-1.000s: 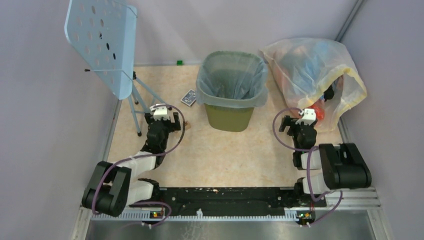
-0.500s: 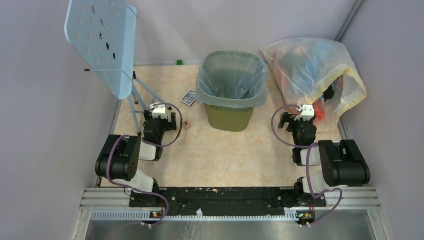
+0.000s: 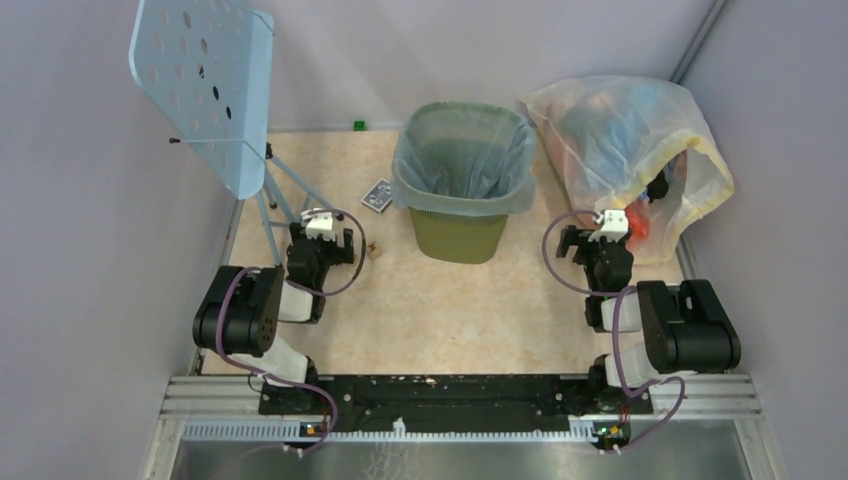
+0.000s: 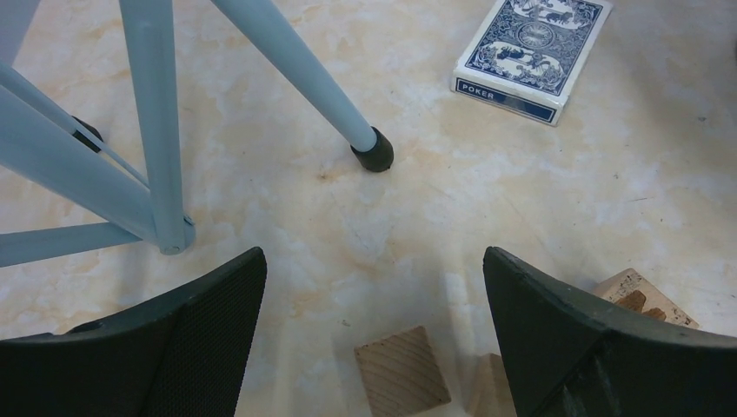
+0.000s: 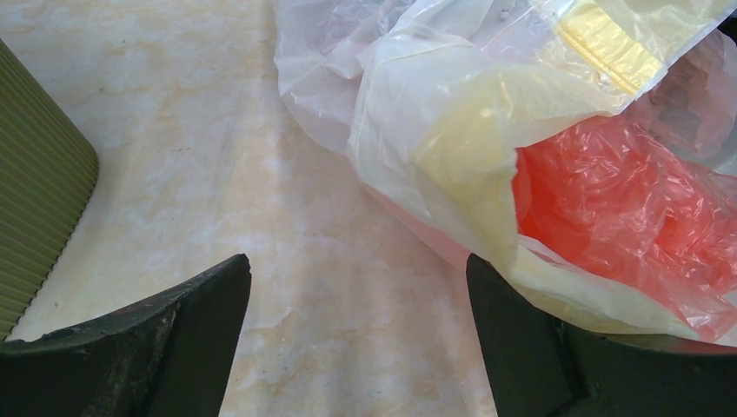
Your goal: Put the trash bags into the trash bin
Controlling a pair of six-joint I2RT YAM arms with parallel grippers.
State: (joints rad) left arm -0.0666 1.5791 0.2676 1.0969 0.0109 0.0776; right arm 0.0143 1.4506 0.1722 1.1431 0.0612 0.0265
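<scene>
Both grippers are empty with their jaws spread wide. The left gripper [image 4: 374, 287] hangs low over the table [image 3: 450, 310] beside the legs of a pale blue stand [image 4: 295, 69], and the right gripper [image 5: 356, 295] sits between the trash bin [image 3: 455, 235] and a big clear sack [image 3: 620, 130] of coloured things.

One trash bag [image 3: 462, 150] is in the bin, opened out as a liner with its top folded over the rim, but by my reading the placing step is still to do and the arms sit clear of it. What remains is to move the trash bags from the sack into the bin; that would call for a light pinch on thin, slippery plastic without tipping the bin.

Only one word can be read, "POKER", on the edge of the blue-backed card box [image 4: 530, 52]. Two small wooden blocks [image 4: 401, 375] are plain, and no lettering on the bag is legible.
</scene>
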